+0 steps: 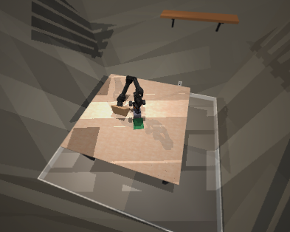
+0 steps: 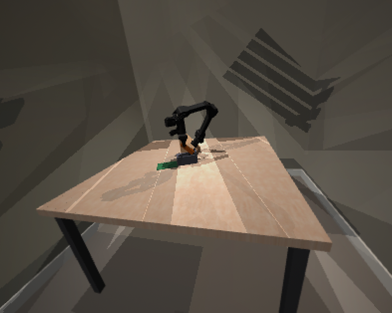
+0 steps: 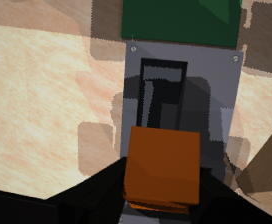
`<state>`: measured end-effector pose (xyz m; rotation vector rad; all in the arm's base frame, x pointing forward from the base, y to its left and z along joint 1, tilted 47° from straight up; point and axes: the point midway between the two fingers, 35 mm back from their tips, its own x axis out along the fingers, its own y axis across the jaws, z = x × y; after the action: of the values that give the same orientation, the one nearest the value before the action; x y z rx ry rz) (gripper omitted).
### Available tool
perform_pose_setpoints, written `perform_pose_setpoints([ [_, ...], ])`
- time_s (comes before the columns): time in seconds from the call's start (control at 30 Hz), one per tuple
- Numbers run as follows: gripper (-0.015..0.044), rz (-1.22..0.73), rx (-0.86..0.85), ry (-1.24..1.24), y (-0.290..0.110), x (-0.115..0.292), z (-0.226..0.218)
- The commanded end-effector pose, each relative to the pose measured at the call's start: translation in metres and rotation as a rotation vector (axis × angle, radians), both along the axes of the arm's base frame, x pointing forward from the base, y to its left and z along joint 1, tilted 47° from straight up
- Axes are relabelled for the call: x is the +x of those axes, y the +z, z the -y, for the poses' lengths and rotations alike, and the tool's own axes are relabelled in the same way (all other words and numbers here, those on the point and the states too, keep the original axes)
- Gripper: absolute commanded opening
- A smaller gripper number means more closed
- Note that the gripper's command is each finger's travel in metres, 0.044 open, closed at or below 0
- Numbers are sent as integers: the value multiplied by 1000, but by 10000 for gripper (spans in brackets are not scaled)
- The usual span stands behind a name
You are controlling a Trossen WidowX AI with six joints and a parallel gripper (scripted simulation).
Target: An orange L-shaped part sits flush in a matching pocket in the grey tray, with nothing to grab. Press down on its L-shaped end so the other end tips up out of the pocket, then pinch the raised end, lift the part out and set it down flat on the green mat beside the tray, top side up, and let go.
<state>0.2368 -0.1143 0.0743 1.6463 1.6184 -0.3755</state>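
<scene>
The orange part [image 2: 189,148] [image 3: 162,162] is steeply tilted over the grey tray [image 1: 136,116] [image 2: 188,159] [image 3: 222,75], its raised end toward the mat side. My gripper [image 1: 137,107] [image 2: 183,143] [image 3: 159,168] is shut on that raised end, one black finger on each side. The front of the dark pocket [image 3: 162,92] shows open and unfilled in the wrist view. The part's lower end is hidden in the wrist view, and I cannot tell whether it is clear of the pocket. The green mat [image 1: 138,124] [image 2: 167,165] [image 3: 177,20] lies flat beside the tray with nothing on it.
A brown wooden block [image 1: 120,110] [image 3: 269,167] stands close beside the tray, near the arm. The wooden table [image 1: 138,148] [image 2: 187,199] carries everything. Screw heads [image 3: 133,49] show at the tray's corners. A shelf hangs far off.
</scene>
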Motion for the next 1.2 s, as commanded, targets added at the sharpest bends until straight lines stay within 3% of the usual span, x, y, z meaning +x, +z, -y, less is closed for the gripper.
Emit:
perform_pose_setpoints([
  [0.0,0,3,-6,4,5,0,7],
  [0.6,0,3,-6,4,17,-3,19],
  [1.17,0,5,-9,4,-26,12,60],
])
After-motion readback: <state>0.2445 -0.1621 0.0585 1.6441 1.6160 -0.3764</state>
